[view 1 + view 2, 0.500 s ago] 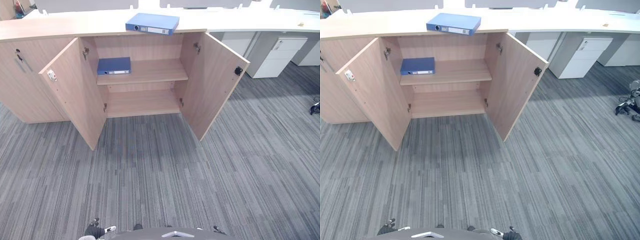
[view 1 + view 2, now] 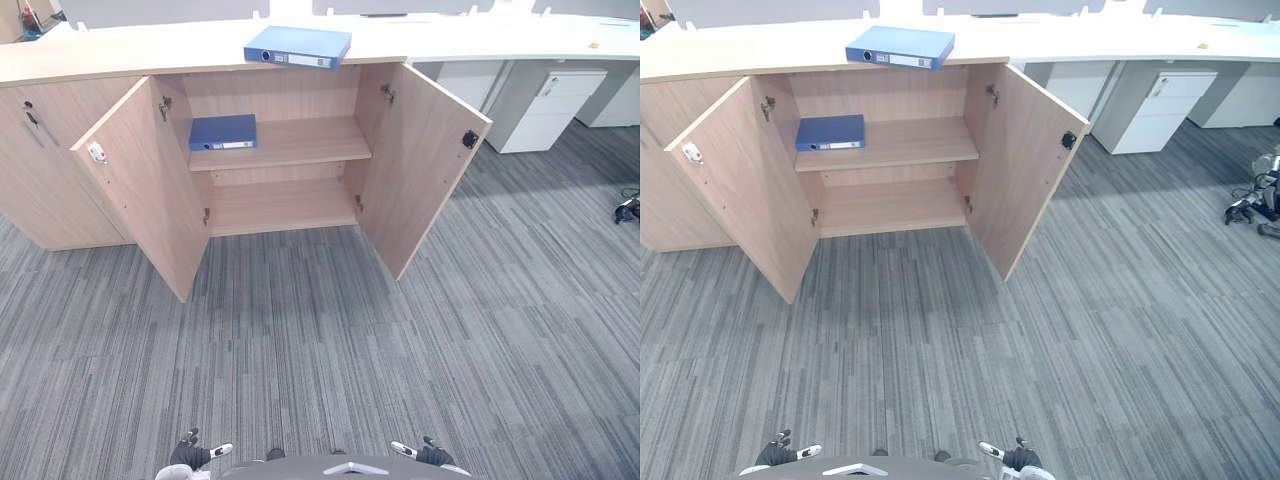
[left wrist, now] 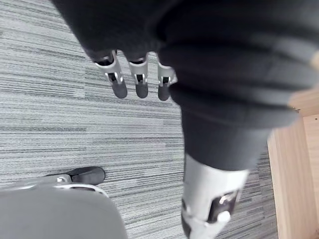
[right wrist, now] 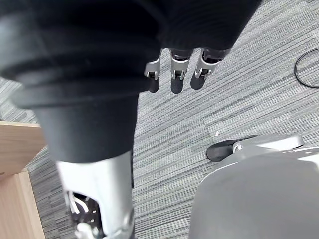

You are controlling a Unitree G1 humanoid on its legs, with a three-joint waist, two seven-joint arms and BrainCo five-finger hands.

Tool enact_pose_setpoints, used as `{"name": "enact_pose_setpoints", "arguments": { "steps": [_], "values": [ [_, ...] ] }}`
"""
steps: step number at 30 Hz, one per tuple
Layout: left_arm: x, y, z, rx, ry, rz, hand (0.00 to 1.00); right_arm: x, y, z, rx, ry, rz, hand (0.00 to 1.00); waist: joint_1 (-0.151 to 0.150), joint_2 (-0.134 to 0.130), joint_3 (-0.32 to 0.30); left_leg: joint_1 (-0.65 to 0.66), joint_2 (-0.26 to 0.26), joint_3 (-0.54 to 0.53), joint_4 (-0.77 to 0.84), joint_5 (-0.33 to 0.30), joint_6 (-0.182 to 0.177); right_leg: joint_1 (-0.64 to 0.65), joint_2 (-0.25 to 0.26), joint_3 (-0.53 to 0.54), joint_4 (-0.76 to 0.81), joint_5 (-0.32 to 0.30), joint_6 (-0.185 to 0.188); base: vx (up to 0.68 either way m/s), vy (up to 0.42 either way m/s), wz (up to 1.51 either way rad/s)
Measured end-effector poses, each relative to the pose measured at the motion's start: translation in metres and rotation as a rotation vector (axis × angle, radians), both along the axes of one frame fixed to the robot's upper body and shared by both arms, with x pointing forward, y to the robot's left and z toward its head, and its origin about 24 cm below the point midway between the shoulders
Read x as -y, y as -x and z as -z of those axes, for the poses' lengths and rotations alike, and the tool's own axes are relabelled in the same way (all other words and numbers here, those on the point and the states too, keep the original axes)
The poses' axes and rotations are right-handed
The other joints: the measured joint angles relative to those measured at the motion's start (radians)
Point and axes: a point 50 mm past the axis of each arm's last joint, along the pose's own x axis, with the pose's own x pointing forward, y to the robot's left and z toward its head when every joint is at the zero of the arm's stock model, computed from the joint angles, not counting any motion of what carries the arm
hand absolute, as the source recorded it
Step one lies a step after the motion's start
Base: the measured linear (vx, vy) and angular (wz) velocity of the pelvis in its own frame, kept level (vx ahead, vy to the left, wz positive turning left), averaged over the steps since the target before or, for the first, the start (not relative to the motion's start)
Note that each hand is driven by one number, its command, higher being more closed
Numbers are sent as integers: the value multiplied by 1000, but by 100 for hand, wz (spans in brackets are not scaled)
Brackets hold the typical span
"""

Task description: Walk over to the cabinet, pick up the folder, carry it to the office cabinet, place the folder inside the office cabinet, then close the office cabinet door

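Note:
A blue folder (image 2: 298, 46) lies flat on the wooden cabinet top (image 2: 120, 50), straight ahead and far off. A second blue folder (image 2: 222, 132) lies on the upper shelf (image 2: 300, 145) inside the office cabinet, at its left end. Both cabinet doors stand wide open, the left door (image 2: 145, 190) and the right door (image 2: 425, 160). My left hand (image 2: 195, 455) and right hand (image 2: 420, 452) hang low at my sides over the carpet, well short of the cabinet. Both are empty, with the left fingers (image 3: 139, 82) and the right fingers (image 4: 173, 77) held straight.
Grey striped carpet (image 2: 320, 340) stretches between me and the cabinet. A closed wooden cabinet section (image 2: 40, 170) adjoins on the left. A white drawer unit (image 2: 550, 110) stands under the white desk at the right. A dark object (image 2: 1258, 200) sits on the floor at far right.
The camera has shifted a little, so the cabinet sits slightly further left in view. My right hand now shows at the bottom of the left eye view. The folders and doors stay put.

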Motion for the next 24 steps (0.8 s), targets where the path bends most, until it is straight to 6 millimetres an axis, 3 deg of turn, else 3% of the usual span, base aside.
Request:
{"name": "enact_pose_setpoints", "arguments": {
  "steps": [18,21,24],
  "values": [
    [-3,0,-1,3,-18,-23,0,-1,-7,-1,-2,17,-47,0,18,-11,15,-6,7,62,0,-27,0,-7,8,56,-44,23,-5,-9,-26,-11],
    [-3,-4,-1,15,-15,-37,0,-1,-15,-3,12,17,-52,0,26,-12,23,-28,7,76,6,-42,1,-57,8,70,11,-7,1,29,-9,-14],
    [-5,-9,-3,27,-20,-40,0,-4,-22,-4,29,12,-53,0,31,-23,42,-28,0,80,7,-61,8,-114,1,74,142,-80,19,81,19,-5]
  ]
}}
